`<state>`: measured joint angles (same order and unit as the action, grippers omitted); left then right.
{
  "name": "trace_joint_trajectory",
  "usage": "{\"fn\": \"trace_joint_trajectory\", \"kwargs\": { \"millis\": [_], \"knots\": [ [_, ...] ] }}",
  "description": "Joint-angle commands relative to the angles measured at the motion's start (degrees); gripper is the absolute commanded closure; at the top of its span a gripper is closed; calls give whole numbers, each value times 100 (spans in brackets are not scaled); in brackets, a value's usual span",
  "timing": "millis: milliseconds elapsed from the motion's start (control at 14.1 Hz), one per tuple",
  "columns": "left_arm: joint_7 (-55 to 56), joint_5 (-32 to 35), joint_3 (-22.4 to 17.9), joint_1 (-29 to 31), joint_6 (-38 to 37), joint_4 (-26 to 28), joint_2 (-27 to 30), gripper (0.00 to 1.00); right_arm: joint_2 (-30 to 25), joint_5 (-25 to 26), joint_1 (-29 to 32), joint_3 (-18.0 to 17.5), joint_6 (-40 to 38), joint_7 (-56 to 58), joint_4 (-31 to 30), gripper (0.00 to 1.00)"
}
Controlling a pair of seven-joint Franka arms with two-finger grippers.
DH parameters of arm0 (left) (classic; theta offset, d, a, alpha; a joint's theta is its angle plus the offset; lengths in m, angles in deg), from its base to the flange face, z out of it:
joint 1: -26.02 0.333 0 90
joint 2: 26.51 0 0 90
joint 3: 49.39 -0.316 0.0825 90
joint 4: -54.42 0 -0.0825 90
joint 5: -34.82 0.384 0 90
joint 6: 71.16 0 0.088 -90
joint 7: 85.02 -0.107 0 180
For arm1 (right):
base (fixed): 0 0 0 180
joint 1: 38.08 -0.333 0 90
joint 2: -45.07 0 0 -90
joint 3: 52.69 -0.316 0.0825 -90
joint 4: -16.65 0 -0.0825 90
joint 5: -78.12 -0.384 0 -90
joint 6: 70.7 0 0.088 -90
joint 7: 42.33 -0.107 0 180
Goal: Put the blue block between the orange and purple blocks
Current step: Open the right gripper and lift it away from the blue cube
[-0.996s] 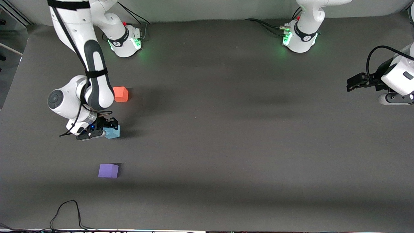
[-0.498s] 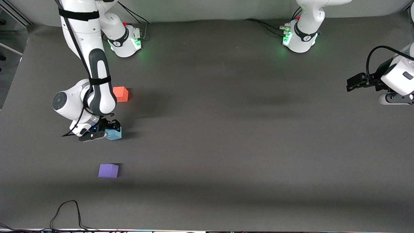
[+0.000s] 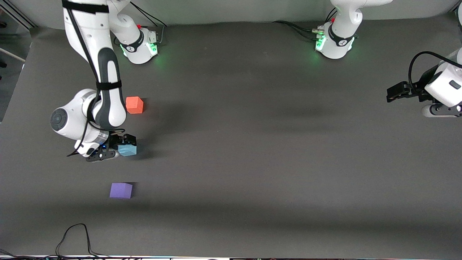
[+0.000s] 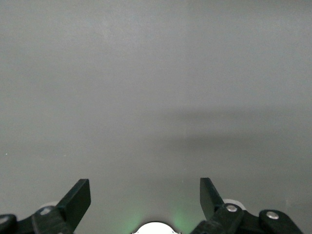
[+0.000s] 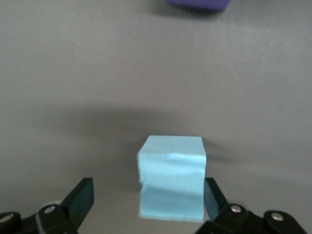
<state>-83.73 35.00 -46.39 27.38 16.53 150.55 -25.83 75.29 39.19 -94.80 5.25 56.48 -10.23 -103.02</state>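
Observation:
The light blue block (image 3: 127, 149) rests on the dark table between the orange block (image 3: 134, 105), which is farther from the front camera, and the purple block (image 3: 121, 190), which is nearer. My right gripper (image 3: 119, 148) is low around the blue block. In the right wrist view the gripper (image 5: 146, 200) is open, with the blue block (image 5: 171, 178) between the fingers against one of them and a wide gap to the other. The purple block's edge (image 5: 197, 4) also shows there. My left gripper (image 3: 391, 94) waits open at the left arm's end of the table, open over bare table in its own wrist view (image 4: 145, 195).
The dark grey table (image 3: 252, 144) carries only the three blocks. A black cable (image 3: 72, 234) loops at the table's edge nearest the front camera. The two arm bases (image 3: 139, 43) (image 3: 334, 41) stand along the edge farthest from the front camera.
My right gripper and the blue block have shifted slightly toward the left arm's end of the table, and the right arm's elbow swung back and forth. The left arm has not moved.

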Motion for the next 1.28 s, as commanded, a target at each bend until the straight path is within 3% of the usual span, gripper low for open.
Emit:
{"fn": "trace_joint_trajectory", "kwargs": {
  "millis": [0,71,213,427,711,925,1067,1209],
  "knots": [
    [-32,-53,-36,-48,-6,-68,-24,0,-534,676,-1144,1320,-1068,-599,503,0],
    [-32,-53,-36,-48,-6,-68,-15,0,-526,685,-1461,1795,-1647,-625,889,0],
    [-32,-53,-36,-57,-6,-68,-15,0,-500,747,-1622,2299,-2606,-739,1645,0],
    [-32,-53,-36,-48,-6,-68,-15,0,-508,826,-1622,2660,-3680,-924,2621,0],
    [-32,-53,-36,-57,-6,-68,-24,0,-509,826,-1763,3082,-4446,-951,3571,0],
    [-32,-53,-45,-57,2,-68,-24,0,-517,826,-1763,3214,-5096,-907,4020,0],
    [-32,-53,-45,-57,3,-68,-24,0,-508,800,-1431,3101,-5491,-872,4414,0],
    [-32,-53,-36,-57,3,-68,-24,0,-535,817,-494,2226,-5852,-880,5064,0]
  ]
}}
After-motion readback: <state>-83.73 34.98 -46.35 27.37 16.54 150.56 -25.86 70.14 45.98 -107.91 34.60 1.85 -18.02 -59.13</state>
